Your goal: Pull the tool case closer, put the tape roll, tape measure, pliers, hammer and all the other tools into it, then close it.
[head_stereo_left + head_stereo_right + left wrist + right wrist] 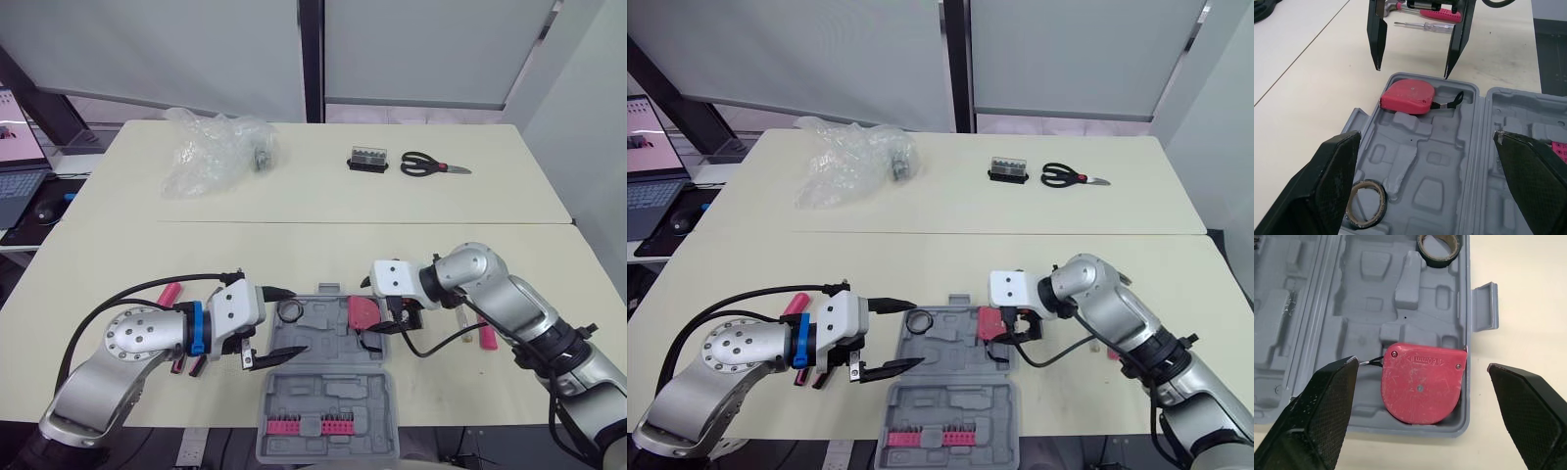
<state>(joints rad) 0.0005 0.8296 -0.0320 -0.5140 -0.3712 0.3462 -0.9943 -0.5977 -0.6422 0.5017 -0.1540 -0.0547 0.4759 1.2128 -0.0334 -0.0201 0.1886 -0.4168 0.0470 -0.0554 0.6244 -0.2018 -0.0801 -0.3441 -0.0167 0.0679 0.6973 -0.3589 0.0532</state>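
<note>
head view: one grey case lies open at the near edge of the table, hinge running left to right, lid half nearest the robot and holding one row of pink bits. the case's far half holds one tape roll in its left corner and one red tape measure in its right corner. the left gripper points right across the case's left edge, fingers wide apart and holding nothing. the right arm bends in from the case's right side, with the right gripper over the tape measure. three pink handles show left of the case. well beyond the case lie one pair of scissors, one bit box and one crumpled plastic bag.

left wrist view: the tape measure lies flat in its pocket, strap pointing toward the case's hinge. the right gripper's two fingers hang spread over it, gripping nothing. one screwdriver lies on the table past the case.

right wrist view: the tape measure sits face up against the case's corner wall. one latch juts from that wall, between tape measure and tape roll.
</note>
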